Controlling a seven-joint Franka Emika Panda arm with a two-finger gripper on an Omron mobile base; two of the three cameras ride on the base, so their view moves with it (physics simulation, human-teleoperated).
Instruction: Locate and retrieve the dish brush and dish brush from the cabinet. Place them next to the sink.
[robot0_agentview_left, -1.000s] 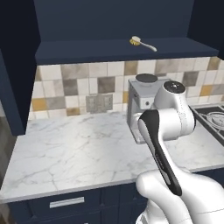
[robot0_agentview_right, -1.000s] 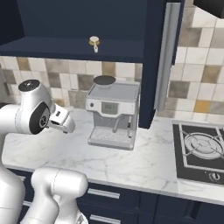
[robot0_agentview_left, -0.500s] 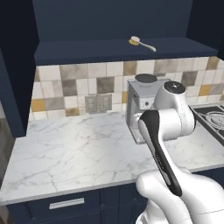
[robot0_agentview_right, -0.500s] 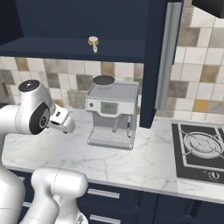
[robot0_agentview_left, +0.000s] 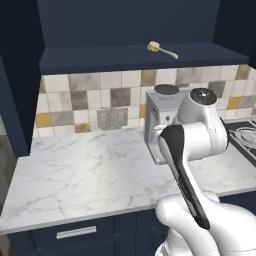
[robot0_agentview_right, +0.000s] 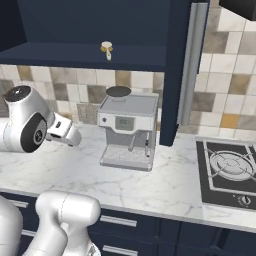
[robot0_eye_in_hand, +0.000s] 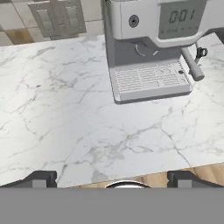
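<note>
Nothing fetched yet: one dish brush (robot0_agentview_left: 161, 48) lies on the cabinet (robot0_agentview_left: 125, 55) shelf; other brush and sink not spotted. Gripper (robot0_eye_in_hand: 111, 178) fingers spread wide, empty, low over counter (robot0_eye_in_hand: 65, 122) nr coffee machine (robot0_eye_in_hand: 153, 43).

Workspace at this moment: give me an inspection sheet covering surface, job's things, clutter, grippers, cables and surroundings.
Surface: white marble counter, bare in front of the arm.
Job's things: one brush with yellow bristles lies on the cabinet shelf, near its front edge; a second brush and the sink: nothing seen.
Clutter: grey coffee machine stands on the counter against the tiled wall.
Grippers: gripper open, empty, hanging over the counter in front of the coffee machine, well below the shelf.
Cables: nothing seen.
Surroundings: wall socket plate on the tiles, black stovetop to the right, navy drawers under the counter.
</note>
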